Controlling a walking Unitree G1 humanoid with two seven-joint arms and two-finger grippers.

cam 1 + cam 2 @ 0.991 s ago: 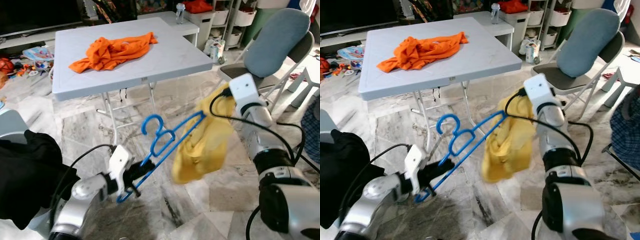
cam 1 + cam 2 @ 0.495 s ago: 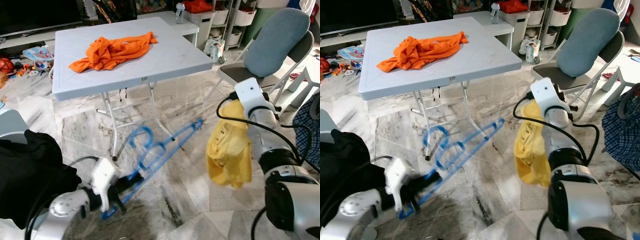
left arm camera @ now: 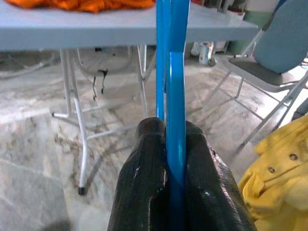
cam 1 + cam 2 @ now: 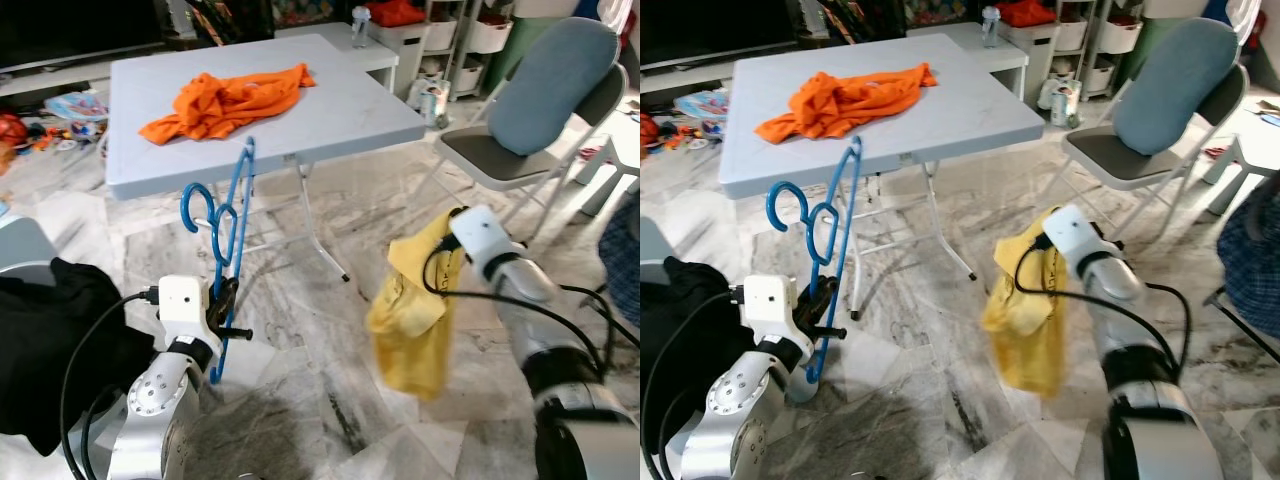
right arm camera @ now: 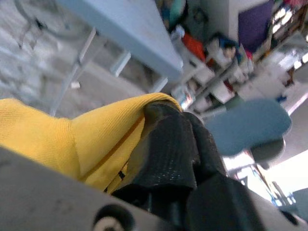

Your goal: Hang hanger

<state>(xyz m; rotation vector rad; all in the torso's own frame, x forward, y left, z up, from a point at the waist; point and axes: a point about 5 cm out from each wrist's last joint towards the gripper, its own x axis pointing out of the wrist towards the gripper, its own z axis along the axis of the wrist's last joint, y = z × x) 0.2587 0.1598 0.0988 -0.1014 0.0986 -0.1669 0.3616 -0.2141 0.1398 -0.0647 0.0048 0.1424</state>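
Blue plastic hanger (image 4: 225,230) stands nearly upright at the left of the head view, hook pointing left, its lower bar clenched between the left gripper's (image 3: 168,144) black fingers (image 3: 144,183) just in front of the pale grey counter (image 4: 350,110), where an orange garment (image 4: 225,100) lies crumpled. Right of centre, the right gripper (image 5: 166,127) has its fingers clamped on a yellow shirt (image 4: 410,320) that hangs limp above the marble floor (image 4: 330,300), well apart from the hanger. A grey-blue folding chair (image 4: 545,85) sits at the upper right.
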